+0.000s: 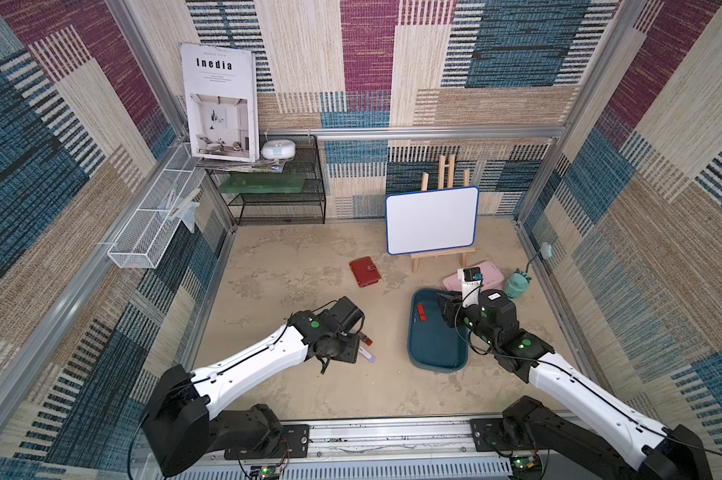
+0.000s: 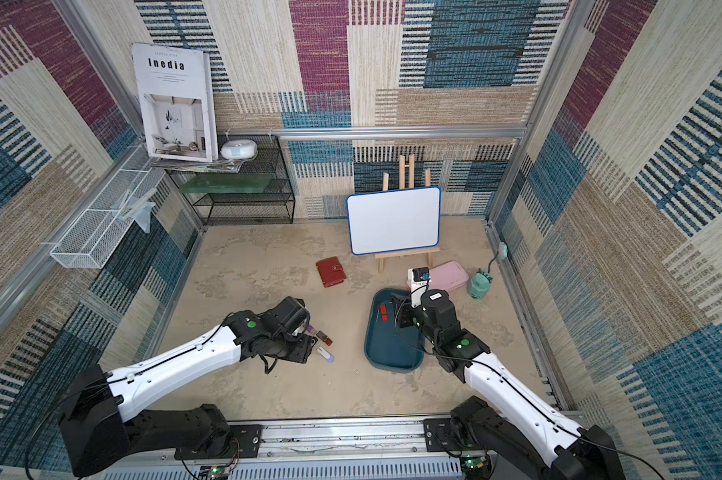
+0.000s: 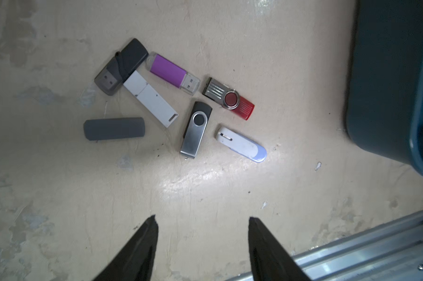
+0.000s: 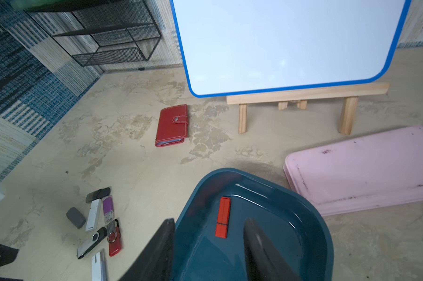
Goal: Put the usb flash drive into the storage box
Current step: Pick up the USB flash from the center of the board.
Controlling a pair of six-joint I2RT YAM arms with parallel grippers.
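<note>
- Red USB flash drive (image 4: 222, 217) lies flat on the floor of the storage box (image 4: 303, 219), clear of the walls, so one drive looks delivered
- Right gripper (image 4: 209, 221) hangs over the box, jaws moderately apart and empty, with the red drive below the gap
- Left gripper (image 3: 202, 217) hovers above the cluster of drives (image 3: 150, 98) on the table, jaws parted around nothing, probably lining up a pick
- Room: the drives lie close together, some touching, so finger space is tight; the box's raised rim stands near them, the metal rail (image 3: 351, 248) near the left gripper
</note>
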